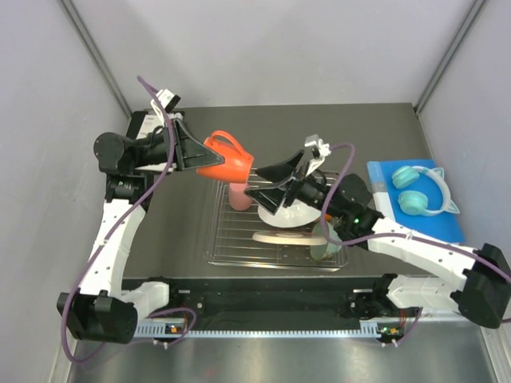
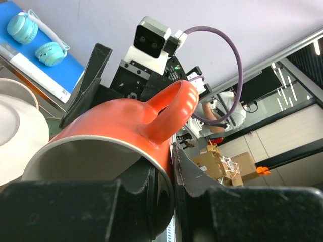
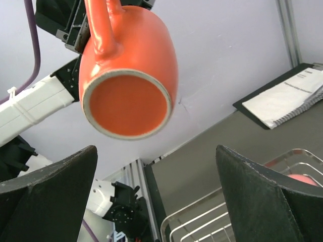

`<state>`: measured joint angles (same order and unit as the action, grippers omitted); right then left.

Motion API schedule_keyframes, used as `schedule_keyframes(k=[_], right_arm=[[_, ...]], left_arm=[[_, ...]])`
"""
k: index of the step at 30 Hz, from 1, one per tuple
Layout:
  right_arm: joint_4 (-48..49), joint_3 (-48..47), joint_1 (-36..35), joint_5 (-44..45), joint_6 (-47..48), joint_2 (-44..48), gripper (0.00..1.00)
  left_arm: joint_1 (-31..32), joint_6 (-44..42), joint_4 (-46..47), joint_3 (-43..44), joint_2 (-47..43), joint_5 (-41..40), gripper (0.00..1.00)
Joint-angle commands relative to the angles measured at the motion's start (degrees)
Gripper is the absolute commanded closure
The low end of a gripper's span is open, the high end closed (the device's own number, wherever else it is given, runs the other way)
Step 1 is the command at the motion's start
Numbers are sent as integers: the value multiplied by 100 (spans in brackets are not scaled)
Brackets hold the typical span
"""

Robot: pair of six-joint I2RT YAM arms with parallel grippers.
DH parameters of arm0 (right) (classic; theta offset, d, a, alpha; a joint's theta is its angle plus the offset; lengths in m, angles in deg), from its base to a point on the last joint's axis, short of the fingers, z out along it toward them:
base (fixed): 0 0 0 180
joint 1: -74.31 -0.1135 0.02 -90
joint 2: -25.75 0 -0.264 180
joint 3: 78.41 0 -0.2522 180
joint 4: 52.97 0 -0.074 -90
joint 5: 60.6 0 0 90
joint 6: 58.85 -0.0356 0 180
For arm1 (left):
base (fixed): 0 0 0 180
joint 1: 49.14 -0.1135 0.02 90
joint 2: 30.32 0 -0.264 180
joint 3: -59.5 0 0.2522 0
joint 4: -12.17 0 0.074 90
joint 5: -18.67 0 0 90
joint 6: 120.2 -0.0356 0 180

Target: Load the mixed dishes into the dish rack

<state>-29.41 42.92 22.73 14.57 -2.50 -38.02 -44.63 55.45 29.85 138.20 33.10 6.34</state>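
The orange mug [image 1: 226,158] is held in the air above the far left corner of the dish rack [image 1: 227,239], tipped on its side with the handle uppermost. It is pinched at the rim by the left gripper [image 1: 198,157], with one finger inside the mouth and one against the outer wall. The right gripper [image 1: 255,182] is spread wide and pointed at the base of the mug, just short of it; nothing is held between its fingers [image 3: 50,191]. A pink cup [image 1: 239,196], a white bowl [image 1: 295,214], a plate [image 1: 275,237] and a green bowl [image 1: 322,246] are already lodged in the rack, which stands on the desk.

A handover of the mug appears to be in hand. It would be done well if the right gripper were carried on around the body of the mug, clear of the handle, and closed squarely across the round wall before the left hold is let go. The glaze is likely to be slippery, so a shallow bite near the base should be avoided. The pink cup lies just below, and it should be kept clear of when the mug is lowered onto bare bars.
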Motion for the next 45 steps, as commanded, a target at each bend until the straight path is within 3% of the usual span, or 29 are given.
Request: schedule_keyframes(k=[1,22,27,30,33,34,37,40,41,42,44,45], right_arm=[[645,-650,-230,-152,86,-363,0],[698,-1433,-283,-521,-45,-1199,0],[698,-1574,-283,-644,-142,-1348,5],[645,-1679,-292,-714,-186,-1427,18],[645,-1785,-283,-820,-230,-1507,48],[619,-1802,-292,-855,-256,-1516,71],[443,-1803,-266,-855,-265,-1481,100],[364,-1715,-222,-864,-282,-1375,100],[364,-1688,-213,-864,-309,-1332,100],[311,-1662,-196,-864,-326,-1305,100],[223,-1662,-134,-864,-432,-1287,100],[110,-1671,-116,-881,-458,-1287,100]], left_arm=[[58,180,626,-43,-23,-287,100],[331,505,1399,-641,241,-428,100],[357,532,1488,-694,259,-437,100],[357,523,1496,-685,259,-463,100],[357,506,1488,-755,259,-463,100],[357,480,1479,-764,259,-454,100],[357,365,1331,-799,276,-410,100],[357,-125,657,-756,267,-419,100],[349,-580,357,-712,285,-419,96],[348,-880,15,-598,303,-402,81],[314,-1713,-1058,-457,390,-358,65],[296,-1918,-1331,-370,434,-305,33]])
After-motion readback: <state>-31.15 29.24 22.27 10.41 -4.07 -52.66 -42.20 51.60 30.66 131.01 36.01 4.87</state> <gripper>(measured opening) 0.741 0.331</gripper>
